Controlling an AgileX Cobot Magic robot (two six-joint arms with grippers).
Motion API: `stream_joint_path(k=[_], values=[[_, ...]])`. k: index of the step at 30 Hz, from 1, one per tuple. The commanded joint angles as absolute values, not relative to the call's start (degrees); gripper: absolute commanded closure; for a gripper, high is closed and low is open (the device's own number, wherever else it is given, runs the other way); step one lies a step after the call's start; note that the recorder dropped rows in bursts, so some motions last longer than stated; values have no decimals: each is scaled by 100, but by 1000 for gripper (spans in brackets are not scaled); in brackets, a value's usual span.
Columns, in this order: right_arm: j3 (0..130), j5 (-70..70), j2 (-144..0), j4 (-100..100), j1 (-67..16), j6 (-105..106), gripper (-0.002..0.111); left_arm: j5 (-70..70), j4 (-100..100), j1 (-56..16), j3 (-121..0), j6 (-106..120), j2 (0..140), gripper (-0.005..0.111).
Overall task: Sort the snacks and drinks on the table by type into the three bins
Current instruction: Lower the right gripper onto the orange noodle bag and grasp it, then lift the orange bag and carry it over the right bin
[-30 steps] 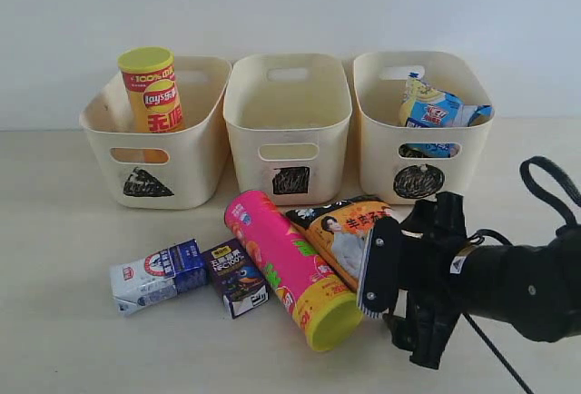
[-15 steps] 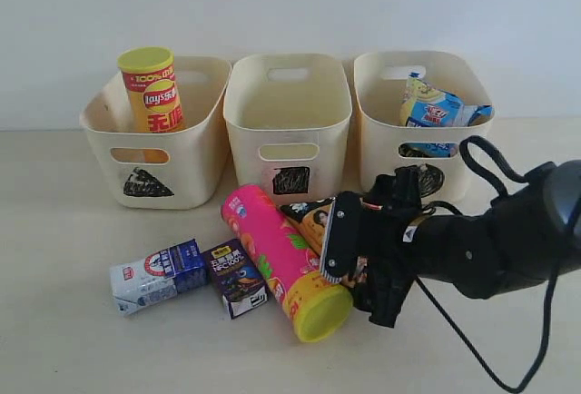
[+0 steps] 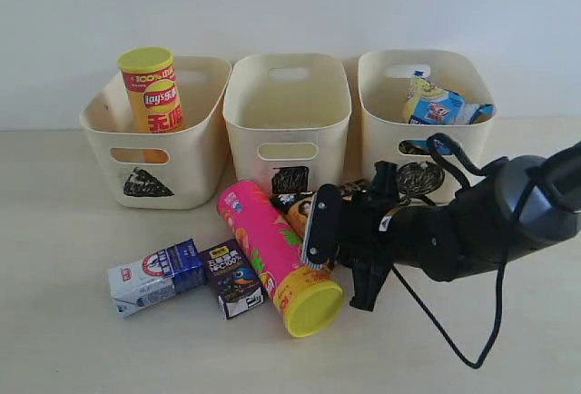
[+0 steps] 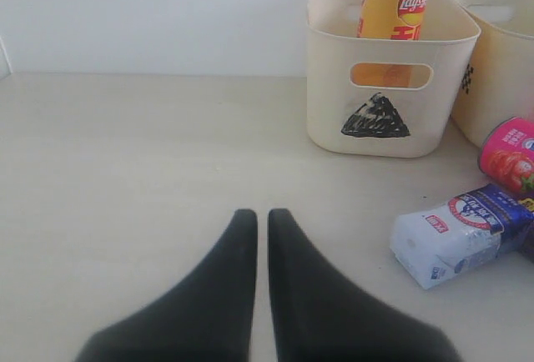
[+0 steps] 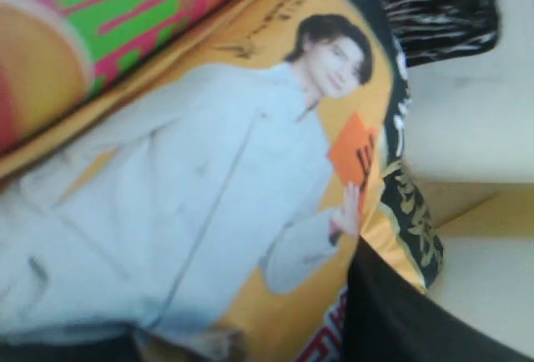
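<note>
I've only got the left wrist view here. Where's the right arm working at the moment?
Observer: The right arm's fingers are down at the orange bag, beside the pink tube.
Operator: Is the bag gripped?
Observer: Unclear; one finger sits at the bag's edge.
Operator: Anything in the circle bin?
Observer: Yes, the blue-white bag sits in the circle bin.

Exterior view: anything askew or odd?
Only the pink tube stands out: it lies on its side on the table against the orange bag, while the yellow-red tube stands upright in the triangle bin.
</note>
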State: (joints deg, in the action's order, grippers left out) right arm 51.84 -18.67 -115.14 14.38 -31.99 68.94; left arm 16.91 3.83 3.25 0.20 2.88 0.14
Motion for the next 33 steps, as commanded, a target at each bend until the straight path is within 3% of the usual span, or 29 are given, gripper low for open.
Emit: stream_joint_path(k=[1, 16, 33], values=[[5175, -1476, -11593, 1487, -3198, 6891, 106, 1635, 398, 343, 0, 263, 0, 103], [4953, -700, -10695, 1982, -3198, 6891, 106, 1635, 398, 343, 0, 263, 0, 103], [4186, 80, -8422, 2968, -3198, 6878, 106, 1635, 398, 343, 0, 263, 0, 103]])
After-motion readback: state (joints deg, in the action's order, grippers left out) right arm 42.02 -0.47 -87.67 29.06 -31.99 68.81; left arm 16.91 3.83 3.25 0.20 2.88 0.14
